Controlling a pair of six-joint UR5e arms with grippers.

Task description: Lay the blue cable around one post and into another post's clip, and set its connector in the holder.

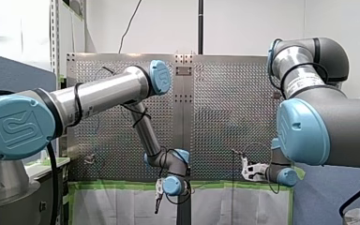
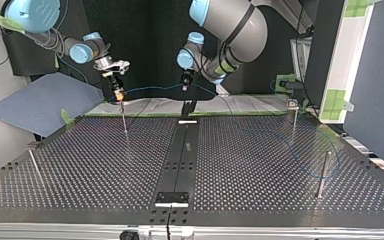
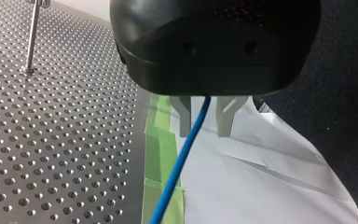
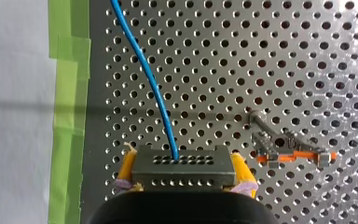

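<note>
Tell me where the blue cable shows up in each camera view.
Front view: too thin to make out.
Top view: blue cable hangs along the far edge, then loops over the table at the view's right.
Left wrist view: runs out below my left gripper.
Right wrist view: runs ahead from the connector in my right gripper.
Shared landmark: green tape at the table's edge.

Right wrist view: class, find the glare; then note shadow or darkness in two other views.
Right wrist view: glare whitens the perforated table beyond the post with the orange clip. Left wrist view: soft shadows crease the white paper below my left claw and blue cable. Top view: black backdrop beyond the table.
</note>
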